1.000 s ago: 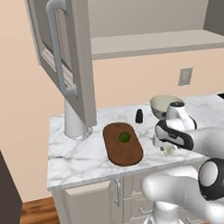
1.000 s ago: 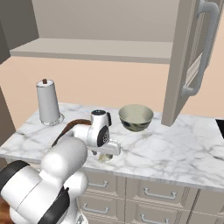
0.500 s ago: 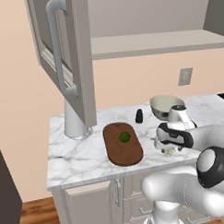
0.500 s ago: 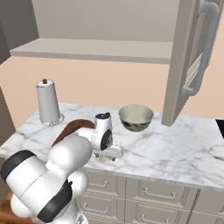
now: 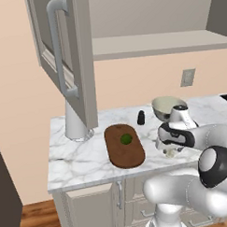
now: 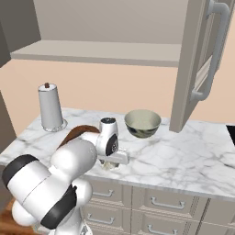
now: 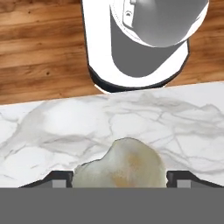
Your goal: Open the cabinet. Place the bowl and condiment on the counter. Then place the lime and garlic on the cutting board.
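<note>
Nearest item: my gripper (image 7: pixel 118 181), lowered onto the counter (image 5: pixel 80 159) near its front edge, right of the cutting board. Its two dark fingertips (image 7: pixel 59 178) stand one at each side of the garlic (image 7: pixel 119 168); the jaws are fairly wide, and I cannot tell whether they press the bulb or merely flank it. The garlic sits on the marble and is also seen as a pale lump under the hand (image 5: pixel 169 152).

Next: cutting board (image 5: pixel 118 155), dark brown, lying flat on the counter left of the gripper, with the lime (image 5: pixel 126 139) resting on its far half.

Behind that: condiment bottle (image 5: pixel 141 117), upright on the marble near the wall, just left of the bowl (image 5: pixel 164 105), which stands upright and apart from it.

Far left: paper-towel roll (image 6: pixel 50 109), upright by the wall.

Above: cabinet (image 5: pixel 80 60), door swung open, shelf (image 5: pixel 159 41) bare.
</note>
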Tool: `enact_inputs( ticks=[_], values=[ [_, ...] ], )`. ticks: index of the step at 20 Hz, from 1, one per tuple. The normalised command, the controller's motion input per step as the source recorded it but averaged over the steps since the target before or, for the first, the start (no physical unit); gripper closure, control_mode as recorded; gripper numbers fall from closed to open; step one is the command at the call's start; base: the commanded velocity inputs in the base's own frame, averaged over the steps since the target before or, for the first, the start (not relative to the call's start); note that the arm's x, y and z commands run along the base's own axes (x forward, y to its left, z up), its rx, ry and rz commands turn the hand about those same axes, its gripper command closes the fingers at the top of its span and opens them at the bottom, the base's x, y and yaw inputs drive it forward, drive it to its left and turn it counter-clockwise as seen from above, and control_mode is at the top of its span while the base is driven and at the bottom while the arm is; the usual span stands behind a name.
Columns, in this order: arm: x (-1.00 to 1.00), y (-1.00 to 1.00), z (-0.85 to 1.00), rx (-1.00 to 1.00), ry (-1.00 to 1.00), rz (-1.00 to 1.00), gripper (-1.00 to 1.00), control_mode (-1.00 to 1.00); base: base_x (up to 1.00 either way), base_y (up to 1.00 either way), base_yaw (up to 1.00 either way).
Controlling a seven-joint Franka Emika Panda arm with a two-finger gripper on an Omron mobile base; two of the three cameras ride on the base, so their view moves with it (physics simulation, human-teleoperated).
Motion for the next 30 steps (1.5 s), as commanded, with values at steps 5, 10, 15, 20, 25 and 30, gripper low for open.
enact_inputs(
  ticks=[5, 10, 15, 20, 25, 30],
  values=[
    [-0.09, 0.44, 0.58, 0.00, -0.11, 0.11, 1.00, -1.00, 0.00, 0.00, 0.00],
    [0.00, 1.00, 0.56, 0.01, 0.00, 0.25, 1.00, -1.00, 0.00, 0.00, 0.00],
    [-0.01, 1.00, 0.20, -0.01, 0.00, 0.11, 1.00, -1.00, 0.00, 0.00, 0.00],
    [0.17, 0.81, -0.03, 0.00, 0.00, 0.05, 1.00, -1.00, 0.00, 0.00, 0.00],
    [0.30, 0.44, -0.01, 0.00, 0.00, 0.00, 1.00, -1.00, 0.00, 0.00, 0.00],
    [0.35, 0.17, -0.01, 0.00, -0.01, 0.00, 1.00, -1.00, 0.00, 0.00, 0.00]
  ],
)
